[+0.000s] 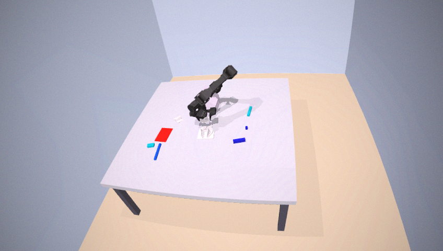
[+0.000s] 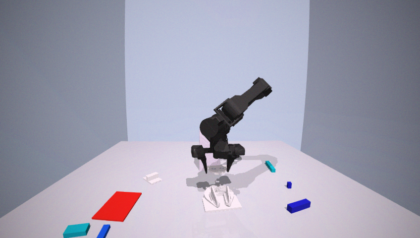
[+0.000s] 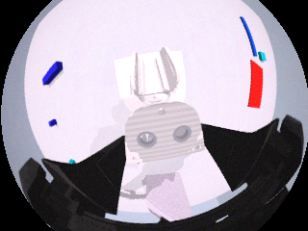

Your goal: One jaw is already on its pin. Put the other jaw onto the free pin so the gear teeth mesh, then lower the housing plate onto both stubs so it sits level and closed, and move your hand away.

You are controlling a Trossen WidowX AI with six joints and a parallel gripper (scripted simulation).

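My gripper (image 1: 205,120) (image 2: 217,172) (image 3: 162,134) is shut on the white housing plate (image 2: 217,168) (image 3: 164,121), one finger at each end. The plate has two round holes and hangs above the table, behind the white base (image 1: 200,137) (image 2: 208,208) (image 3: 122,74). In the wrist view it overlaps the base's rear edge. Two white jaws stand side by side on the base, the left jaw (image 2: 214,197) and the right jaw (image 2: 228,195), tips toward the table's front. The stubs and the meshing of the teeth are too small or hidden to tell.
A small white stepped block (image 1: 177,119) (image 2: 152,177) stands left of the base. A red sheet (image 1: 163,134) (image 2: 117,206) (image 3: 256,85) and teal and blue bars lie front left. A dark blue block (image 1: 239,140) (image 2: 298,205) (image 3: 52,73), a small blue cube (image 2: 288,184) and a teal bar (image 2: 270,166) lie right.
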